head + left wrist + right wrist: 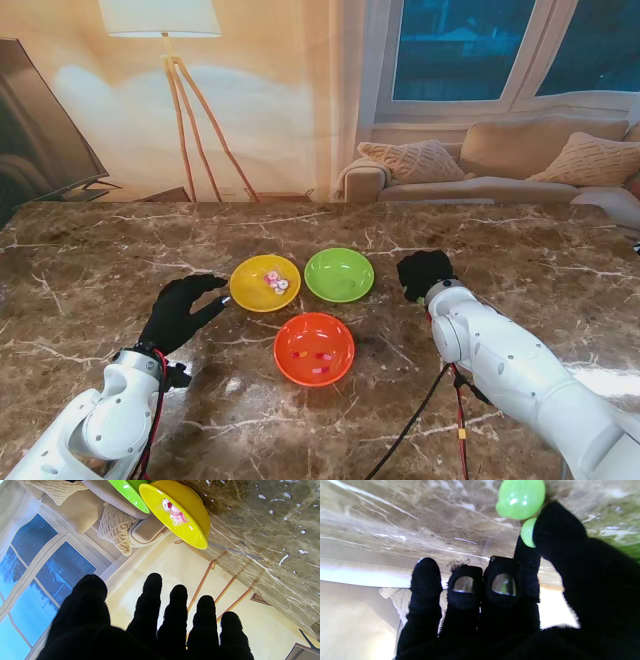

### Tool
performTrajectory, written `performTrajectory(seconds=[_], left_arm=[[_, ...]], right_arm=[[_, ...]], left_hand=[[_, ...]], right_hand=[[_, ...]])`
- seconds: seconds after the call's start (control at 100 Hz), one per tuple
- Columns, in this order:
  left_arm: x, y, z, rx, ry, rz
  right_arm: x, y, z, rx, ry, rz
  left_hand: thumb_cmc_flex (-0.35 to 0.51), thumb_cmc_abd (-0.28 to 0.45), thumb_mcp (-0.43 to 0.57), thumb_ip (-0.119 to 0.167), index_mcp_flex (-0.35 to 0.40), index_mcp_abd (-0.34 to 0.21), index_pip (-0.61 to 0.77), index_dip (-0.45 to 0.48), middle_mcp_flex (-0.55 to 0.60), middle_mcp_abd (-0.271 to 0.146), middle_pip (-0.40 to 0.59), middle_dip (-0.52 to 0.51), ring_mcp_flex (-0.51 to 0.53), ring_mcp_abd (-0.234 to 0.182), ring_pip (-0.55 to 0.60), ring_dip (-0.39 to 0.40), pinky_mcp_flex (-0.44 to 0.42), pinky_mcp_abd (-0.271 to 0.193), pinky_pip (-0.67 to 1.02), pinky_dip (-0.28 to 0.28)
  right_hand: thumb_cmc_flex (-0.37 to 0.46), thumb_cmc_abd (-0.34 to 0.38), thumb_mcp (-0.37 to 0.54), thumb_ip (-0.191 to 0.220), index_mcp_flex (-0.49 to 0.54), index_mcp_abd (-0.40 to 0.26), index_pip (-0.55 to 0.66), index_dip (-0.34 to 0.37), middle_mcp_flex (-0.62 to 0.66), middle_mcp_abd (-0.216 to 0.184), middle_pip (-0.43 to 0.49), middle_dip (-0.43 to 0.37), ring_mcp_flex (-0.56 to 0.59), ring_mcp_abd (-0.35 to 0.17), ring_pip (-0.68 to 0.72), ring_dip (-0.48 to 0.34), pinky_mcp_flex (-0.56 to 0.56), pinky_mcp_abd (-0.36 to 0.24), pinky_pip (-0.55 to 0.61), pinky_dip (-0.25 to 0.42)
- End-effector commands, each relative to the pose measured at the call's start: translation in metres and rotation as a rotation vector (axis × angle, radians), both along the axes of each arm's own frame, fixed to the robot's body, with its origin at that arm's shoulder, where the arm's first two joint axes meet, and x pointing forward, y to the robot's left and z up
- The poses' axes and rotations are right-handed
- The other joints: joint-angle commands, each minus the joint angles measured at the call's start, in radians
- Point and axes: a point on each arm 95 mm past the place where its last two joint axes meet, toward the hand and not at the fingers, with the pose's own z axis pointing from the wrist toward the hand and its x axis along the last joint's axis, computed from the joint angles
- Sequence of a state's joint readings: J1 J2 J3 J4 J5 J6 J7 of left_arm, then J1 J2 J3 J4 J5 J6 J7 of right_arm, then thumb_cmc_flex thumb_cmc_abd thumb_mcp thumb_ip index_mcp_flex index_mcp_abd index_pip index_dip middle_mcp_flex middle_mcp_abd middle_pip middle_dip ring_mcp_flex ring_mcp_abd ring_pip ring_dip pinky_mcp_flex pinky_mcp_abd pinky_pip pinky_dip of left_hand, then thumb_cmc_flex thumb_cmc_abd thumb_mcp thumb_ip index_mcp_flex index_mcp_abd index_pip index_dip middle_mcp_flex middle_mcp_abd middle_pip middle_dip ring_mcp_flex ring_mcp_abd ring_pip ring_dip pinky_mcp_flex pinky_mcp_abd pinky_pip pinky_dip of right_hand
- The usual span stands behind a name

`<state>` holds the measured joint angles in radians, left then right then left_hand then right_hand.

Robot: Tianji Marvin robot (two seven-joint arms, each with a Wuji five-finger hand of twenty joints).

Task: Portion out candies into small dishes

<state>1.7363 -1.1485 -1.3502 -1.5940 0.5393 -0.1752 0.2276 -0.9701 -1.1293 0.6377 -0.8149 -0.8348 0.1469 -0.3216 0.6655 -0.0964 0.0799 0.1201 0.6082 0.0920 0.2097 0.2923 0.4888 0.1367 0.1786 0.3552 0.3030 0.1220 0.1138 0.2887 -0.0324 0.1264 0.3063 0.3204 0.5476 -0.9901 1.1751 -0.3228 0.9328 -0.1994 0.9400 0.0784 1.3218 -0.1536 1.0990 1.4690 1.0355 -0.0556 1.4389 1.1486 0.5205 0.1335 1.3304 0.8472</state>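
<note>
Marble table [90, 290] | three dishes: yellow dish [249, 291], green dish [339, 275], orange dish [314, 349]

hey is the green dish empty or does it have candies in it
Empty, as far as the stand view shows: the green dish shows only bare glossy green inside, while the yellow dish and orange dish hold small candies.

Living room: sofa [500, 165], floor lamp [165, 40].
</note>
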Motion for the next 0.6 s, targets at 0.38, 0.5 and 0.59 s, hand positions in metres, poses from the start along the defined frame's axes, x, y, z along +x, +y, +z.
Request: performTrajectory(seconds=[0.38, 0.5, 0.59], left_arm=[[-0.0021, -0.0011, -0.0040, 0.000, 0.008, -0.006], [-0.0020, -0.0012, -0.0041, 0.000, 0.006, -0.005], [-0.0019, -0.0012, -0.0042, -0.001, 0.006, -0.005]], right_arm=[[-0.0124, -0.0149, -0.0178, -0.036, 0.059, -0.034], [-0.0126, -0.0153, -0.0180, -0.034, 0.060, -0.034], [-0.0129, -0.0154, -0.0179, -0.039, 0.065, -0.030]], left_hand=[[0.001, 0.046, -0.028, -0.007, -0.005, -0.008, -0.003, 0.019, 0.013, 0.015, -0.003, 0.009, -0.006, -0.008, -0.015, 0.008, -0.018, -0.013, -0.037, 0.015], [0.001, 0.046, -0.028, -0.007, -0.005, -0.007, -0.003, 0.018, 0.014, 0.013, -0.002, 0.010, -0.005, -0.008, -0.015, 0.008, -0.017, -0.013, -0.037, 0.015], [0.000, 0.046, -0.028, -0.007, -0.006, -0.008, -0.003, 0.018, 0.013, 0.014, -0.002, 0.010, -0.005, -0.008, -0.015, 0.008, -0.018, -0.013, -0.038, 0.014]], right_hand=[[0.037, 0.019, -0.066, -0.013, 0.108, -0.040, 0.086, 0.011, 0.032, 0.018, -0.004, -0.013, -0.006, -0.007, 0.015, 0.005, -0.005, 0.015, 0.002, 0.011], [0.045, 0.036, -0.066, -0.013, 0.137, -0.049, 0.109, 0.017, 0.034, 0.024, -0.006, -0.016, -0.005, -0.006, 0.016, 0.004, -0.004, 0.015, 0.004, 0.012], [0.055, 0.048, -0.064, -0.008, 0.135, -0.055, 0.121, 0.033, 0.031, 0.027, -0.005, -0.016, -0.008, -0.007, 0.013, 0.003, -0.006, 0.014, 0.003, 0.011]])
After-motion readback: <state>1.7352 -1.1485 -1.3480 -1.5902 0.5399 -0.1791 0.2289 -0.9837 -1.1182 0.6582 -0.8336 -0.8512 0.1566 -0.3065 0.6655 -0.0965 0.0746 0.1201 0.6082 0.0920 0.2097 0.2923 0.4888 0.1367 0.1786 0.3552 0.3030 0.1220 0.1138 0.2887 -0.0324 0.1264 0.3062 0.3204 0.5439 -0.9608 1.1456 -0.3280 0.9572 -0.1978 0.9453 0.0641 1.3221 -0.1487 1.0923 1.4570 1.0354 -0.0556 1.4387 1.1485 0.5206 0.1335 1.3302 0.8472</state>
